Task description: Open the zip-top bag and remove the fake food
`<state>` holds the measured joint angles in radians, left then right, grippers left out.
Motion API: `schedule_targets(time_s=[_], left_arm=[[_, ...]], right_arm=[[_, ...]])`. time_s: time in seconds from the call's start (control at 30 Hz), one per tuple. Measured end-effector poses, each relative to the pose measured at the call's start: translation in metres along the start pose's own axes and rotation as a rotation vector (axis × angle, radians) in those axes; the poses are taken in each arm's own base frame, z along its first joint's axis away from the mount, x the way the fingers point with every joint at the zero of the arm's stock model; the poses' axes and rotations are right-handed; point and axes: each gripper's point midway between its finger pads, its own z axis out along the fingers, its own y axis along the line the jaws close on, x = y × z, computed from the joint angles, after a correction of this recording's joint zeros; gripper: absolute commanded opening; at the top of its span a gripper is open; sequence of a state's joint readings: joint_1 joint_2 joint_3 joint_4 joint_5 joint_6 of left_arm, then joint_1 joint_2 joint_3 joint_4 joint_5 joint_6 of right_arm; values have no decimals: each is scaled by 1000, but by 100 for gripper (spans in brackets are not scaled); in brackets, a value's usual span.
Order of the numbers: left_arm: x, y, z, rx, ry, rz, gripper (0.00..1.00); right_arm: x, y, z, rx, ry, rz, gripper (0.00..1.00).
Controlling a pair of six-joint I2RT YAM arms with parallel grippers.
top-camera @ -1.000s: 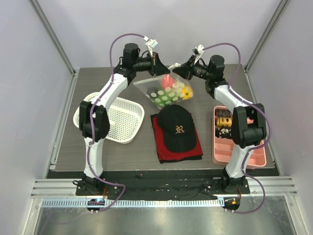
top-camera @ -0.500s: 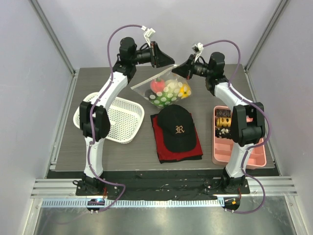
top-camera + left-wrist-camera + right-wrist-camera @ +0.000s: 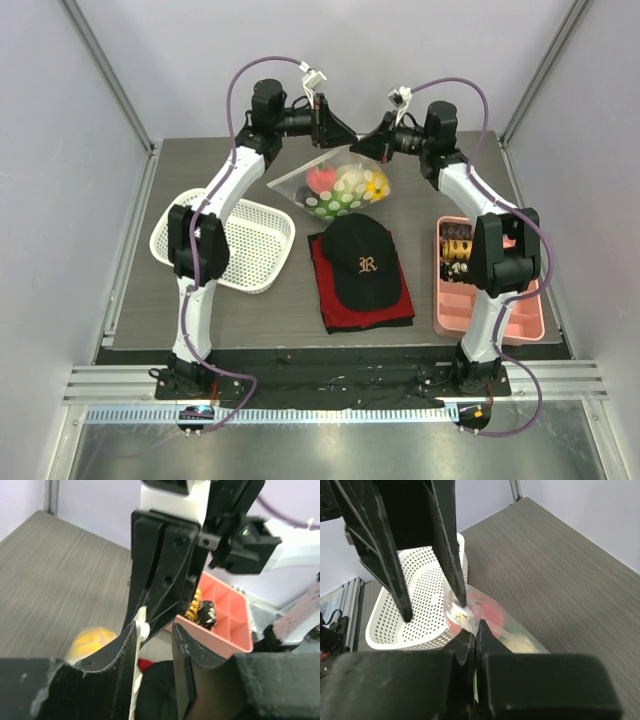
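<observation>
Bag-opening step, both claws meeting at upper centre of the top view; zip-top bag (image 3: 335,192) hangs just below them, fake food (image 3: 322,178) bunched inside, with red, yellow and green pieces showing through the dots; can't tell if the bag's bottom touches the table (image 3: 200,165); right gripper (image 3: 476,639) is pressed together on the bag's top edge, one lip or both unclear; left gripper (image 3: 156,630) has fingers apart, one finger against the white strip, nothing pinched yet.

Judgement: left should straddle only the lip facing it and close firmly opposite the right's hold; then both pull straight apart, slowly, so thin plastic neither slips nor tears; catching both layers would keep the zip sealed.

Table is dark grey wood-grain; white mesh basket (image 3: 240,250) at left centre; black cap (image 3: 362,262) on red cloth (image 3: 330,305) at centre; pink tray (image 3: 485,310) at right; pale lilac walls (image 3: 60,120), metal frame posts (image 3: 110,70) at upper corners.
</observation>
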<state>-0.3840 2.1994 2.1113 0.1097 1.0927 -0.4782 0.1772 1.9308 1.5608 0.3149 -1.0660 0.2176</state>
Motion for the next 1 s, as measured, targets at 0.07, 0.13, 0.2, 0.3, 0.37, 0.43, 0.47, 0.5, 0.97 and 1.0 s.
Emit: schedule_targets(time_s=[0.07, 0.13, 0.2, 0.3, 0.37, 0.43, 0.47, 0.5, 0.97, 1.0], left_arm=[[4, 4, -1, -9, 11, 24, 36], [9, 8, -1, -24, 26, 39, 35], [13, 13, -2, -42, 37, 53, 33], [15, 16, -2, -55, 42, 62, 33], [15, 17, -2, -62, 41, 66, 32], [16, 17, -1, -67, 40, 66, 31], [16, 17, 0, -66, 41, 66, 31], [17, 17, 0, -68, 40, 66, 29], [12, 15, 6, -73, 21, 68, 0], [12, 16, 6, -76, 20, 72, 0]], right_arm=[[-1, 1, 0, -2, 5, -1, 1], [-2, 1, 0, -2, 7, 0, 1], [-2, 1, 0, -3, 10, 2, 1], [-1, 2, 1, -5, 14, 6, 1], [0, 3, 1, -7, 16, 8, 1], [0, 4, 2, -8, 18, 11, 2], [0, 4, 2, -9, 18, 11, 2], [1, 4, 2, -9, 19, 11, 1], [-2, 3, 5, -3, 10, 19, 1], [-3, 1, 4, 5, 4, 24, 1]])
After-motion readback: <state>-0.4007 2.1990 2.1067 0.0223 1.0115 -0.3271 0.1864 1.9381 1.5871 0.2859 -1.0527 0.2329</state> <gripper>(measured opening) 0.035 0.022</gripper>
